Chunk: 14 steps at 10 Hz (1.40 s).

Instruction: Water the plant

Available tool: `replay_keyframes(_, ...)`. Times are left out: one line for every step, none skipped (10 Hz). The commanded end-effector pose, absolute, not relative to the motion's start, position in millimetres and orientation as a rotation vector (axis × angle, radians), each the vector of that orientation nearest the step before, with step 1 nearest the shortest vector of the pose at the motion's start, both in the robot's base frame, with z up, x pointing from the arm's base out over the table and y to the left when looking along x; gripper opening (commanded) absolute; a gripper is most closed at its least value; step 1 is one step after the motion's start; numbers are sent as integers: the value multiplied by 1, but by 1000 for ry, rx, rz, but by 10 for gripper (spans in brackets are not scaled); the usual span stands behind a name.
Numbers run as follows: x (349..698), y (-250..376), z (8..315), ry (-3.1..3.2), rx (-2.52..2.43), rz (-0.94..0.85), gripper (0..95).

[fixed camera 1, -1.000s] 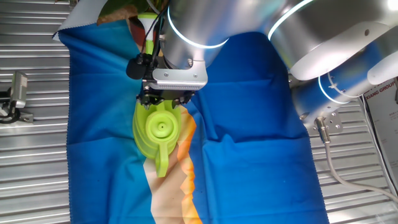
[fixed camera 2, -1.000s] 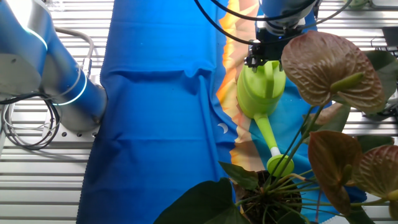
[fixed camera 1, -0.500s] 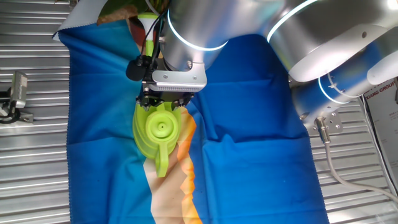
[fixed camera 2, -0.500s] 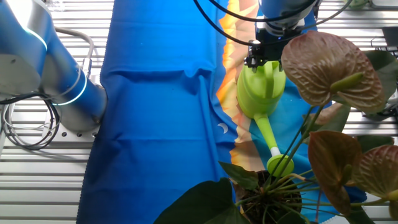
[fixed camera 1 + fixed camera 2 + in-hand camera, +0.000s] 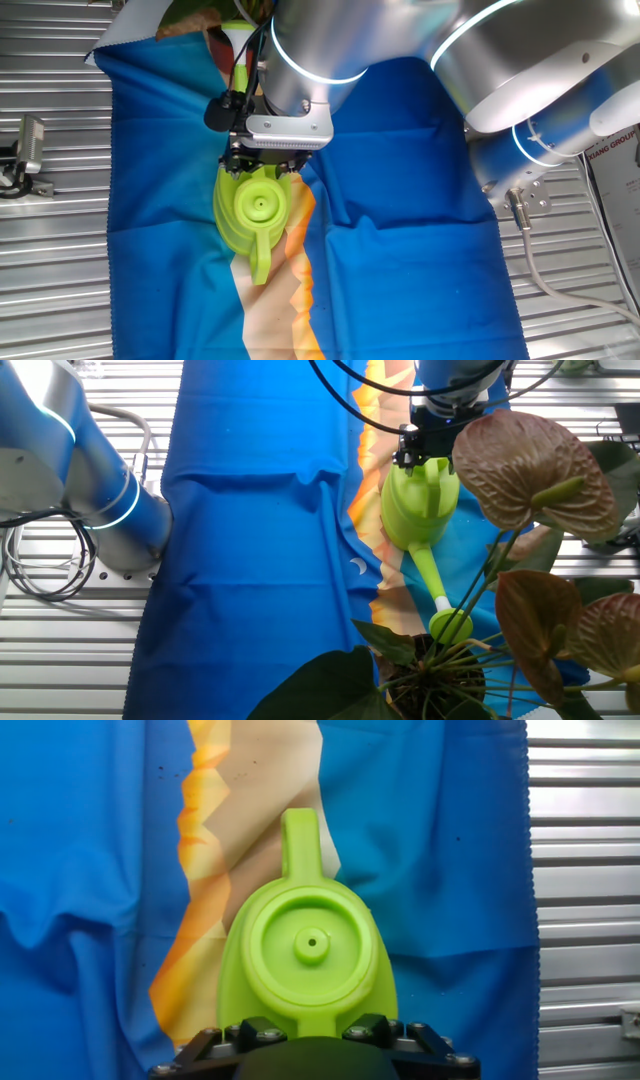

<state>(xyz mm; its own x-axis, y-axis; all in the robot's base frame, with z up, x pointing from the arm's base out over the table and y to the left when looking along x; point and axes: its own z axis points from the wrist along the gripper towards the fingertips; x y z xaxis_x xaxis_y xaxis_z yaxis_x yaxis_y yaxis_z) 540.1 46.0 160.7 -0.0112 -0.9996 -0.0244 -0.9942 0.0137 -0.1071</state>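
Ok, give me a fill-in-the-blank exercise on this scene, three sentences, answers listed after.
1. The watering can is coloured lime ____.
2. The can stands on a cloth that is mostly ____.
3. In the other fixed view, the can's spout points toward the ____, while the hand sits at the opposite end of the can.

Missing words: green; blue; plant

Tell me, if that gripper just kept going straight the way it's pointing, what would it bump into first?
The gripper points straight down, so it would most likely meet the lime-green watering can right beneath it, then the blue cloth. Whether it already touches the can is unclear from these views.
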Motion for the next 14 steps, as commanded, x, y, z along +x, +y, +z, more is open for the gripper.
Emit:
replay_keyframes(540, 46, 160, 2163, -2147, -91, 570)
replay_keyframes(541, 46, 159, 2161, -2151, -93, 570)
replay_keyframes(541, 46, 158, 2155, -2157, -93, 570)
replay_keyframes(541, 46, 158, 2153, -2159, -94, 570)
replay_keyframes(542, 45, 156, 2148, -2161, -92, 570)
replay_keyframes(542, 45, 156, 2149, -2160, -92, 570)
replay_keyframes(542, 45, 156, 2149, -2159, -91, 570)
replay_keyframes(542, 46, 156, 2149, -2159, -92, 380)
replay_keyframes(542, 46, 156, 2151, -2158, -94, 380)
replay_keyframes(542, 46, 156, 2151, -2158, -95, 380)
replay_keyframes(542, 46, 156, 2151, -2155, -95, 380)
replay_keyframes(542, 46, 156, 2152, -2154, -96, 380)
replay_keyframes(542, 46, 156, 2155, -2152, -97, 380)
replay_keyframes(542, 46, 156, 2156, -2149, -96, 190)
